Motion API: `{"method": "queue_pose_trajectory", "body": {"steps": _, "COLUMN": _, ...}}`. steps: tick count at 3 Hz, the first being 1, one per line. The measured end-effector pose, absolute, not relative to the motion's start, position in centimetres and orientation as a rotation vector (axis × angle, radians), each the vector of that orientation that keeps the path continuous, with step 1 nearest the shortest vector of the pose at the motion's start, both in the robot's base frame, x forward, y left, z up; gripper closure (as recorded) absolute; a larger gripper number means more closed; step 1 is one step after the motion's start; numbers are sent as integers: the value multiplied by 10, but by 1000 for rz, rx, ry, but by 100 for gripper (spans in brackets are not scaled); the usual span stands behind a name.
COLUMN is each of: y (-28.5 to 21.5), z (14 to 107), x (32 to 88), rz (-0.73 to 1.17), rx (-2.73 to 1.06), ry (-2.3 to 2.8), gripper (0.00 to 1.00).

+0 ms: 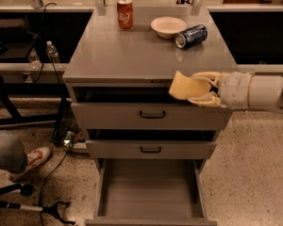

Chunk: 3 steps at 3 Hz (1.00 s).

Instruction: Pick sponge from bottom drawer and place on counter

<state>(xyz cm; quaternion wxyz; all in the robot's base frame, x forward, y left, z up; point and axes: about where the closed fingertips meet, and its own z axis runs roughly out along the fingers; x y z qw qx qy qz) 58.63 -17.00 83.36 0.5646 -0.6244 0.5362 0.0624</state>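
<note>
On the smooth grey desk (pixel 132 55) stands a red soda can (pixel 125 14). Low down, the deep grey bottom drawer (pixel 151 197) is pulled out. Further right sit a cream-white bowl (pixel 168 26) and a blue can (pixel 191 36) on its side. The wavy pale yellow sponge (pixel 181 86) hangs at the desk's front edge, clamped in my end effector (pixel 194 88), which reaches in from the right.
</note>
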Motion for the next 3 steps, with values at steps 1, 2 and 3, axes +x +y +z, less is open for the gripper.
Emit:
{"method": "queue_pose_trajectory", "body": {"steps": 1, "y": -149, "z": 854, "x": 619, "rz": 116, "rx": -1570, "ry": 1252, "gripper": 100}}
{"method": "queue_pose_trajectory", "body": {"steps": 2, "y": -146, "z": 852, "x": 616, "rz": 126, "rx": -1563, "ry": 1247, "gripper": 100}}
{"method": "queue_pose_trajectory", "body": {"steps": 3, "y": -147, "z": 859, "x": 622, "rz": 138, "rx": -1582, "ry": 1265, "gripper": 100}}
